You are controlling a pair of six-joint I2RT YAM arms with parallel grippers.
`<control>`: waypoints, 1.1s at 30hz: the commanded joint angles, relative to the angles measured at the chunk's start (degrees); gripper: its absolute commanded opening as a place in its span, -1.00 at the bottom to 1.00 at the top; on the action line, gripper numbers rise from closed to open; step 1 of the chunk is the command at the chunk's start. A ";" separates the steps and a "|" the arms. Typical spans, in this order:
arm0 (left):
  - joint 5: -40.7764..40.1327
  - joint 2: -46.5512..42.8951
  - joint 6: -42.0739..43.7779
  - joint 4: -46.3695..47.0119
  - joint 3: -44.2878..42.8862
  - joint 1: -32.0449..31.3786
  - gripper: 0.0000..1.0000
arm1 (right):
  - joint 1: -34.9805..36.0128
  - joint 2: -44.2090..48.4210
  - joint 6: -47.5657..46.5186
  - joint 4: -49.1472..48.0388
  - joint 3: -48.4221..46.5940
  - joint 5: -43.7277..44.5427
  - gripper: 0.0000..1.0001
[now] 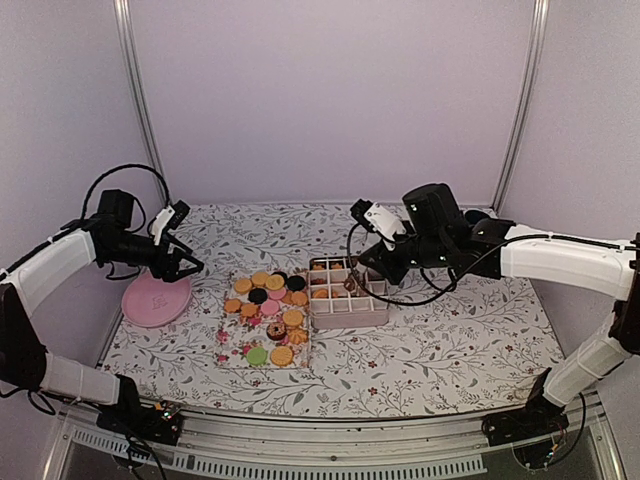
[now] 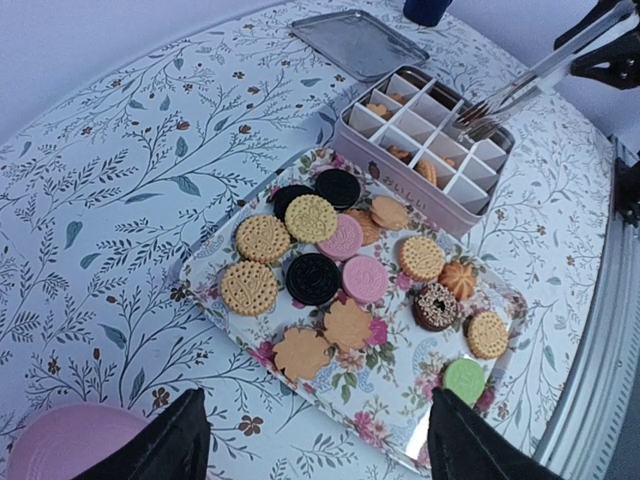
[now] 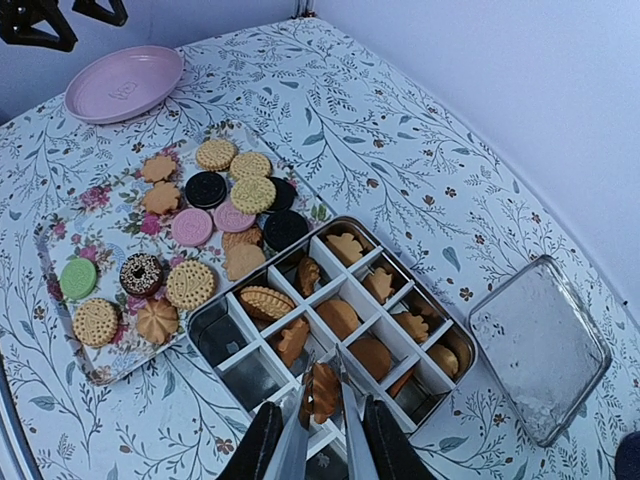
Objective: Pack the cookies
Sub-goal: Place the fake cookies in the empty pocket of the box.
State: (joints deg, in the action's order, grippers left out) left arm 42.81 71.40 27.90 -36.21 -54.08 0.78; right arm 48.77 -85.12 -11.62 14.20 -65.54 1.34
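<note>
Now, the risk as we see it: most cookies [image 1: 266, 310] lie on the floral tray [image 1: 232, 352], but the tan one [image 3: 322, 392] pinched over the tin [image 1: 350, 316] could slip or catch a divider. The left claw [image 1: 190, 262] hangs spread and empty above the pink plate [image 1: 150, 305] on the table [image 1: 450, 350]. The right claw [image 3: 325, 432] is clamped on the tongs [image 3: 298, 440].

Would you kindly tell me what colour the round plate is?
Pink plate; best in right wrist view.
</note>
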 commanded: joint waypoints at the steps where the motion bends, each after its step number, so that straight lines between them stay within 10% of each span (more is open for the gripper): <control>1: 0.56 0.49 0.75 -0.93 -1.75 0.61 0.50 | -0.95 2.39 -0.86 -1.81 -0.17 0.49 -0.88; 10: 0.61 0.77 0.84 -1.48 -2.68 0.57 0.50 | -1.56 1.04 -1.76 -2.33 -0.84 -1.05 -0.75; 15: 0.57 0.65 0.92 -1.81 -2.84 0.61 0.53 | -1.55 0.67 -1.49 -2.33 -0.51 -1.29 -0.27; 33: -0.79 1.09 2.69 -3.16 -2.66 1.09 0.55 | -0.90 2.63 0.08 -2.84 -8.08 -6.55 -0.28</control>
State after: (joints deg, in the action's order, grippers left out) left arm 42.68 71.72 29.30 -38.57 -56.12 0.91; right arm 47.55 -84.88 -12.93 14.39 -70.02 -1.04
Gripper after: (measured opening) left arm 0.773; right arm 0.359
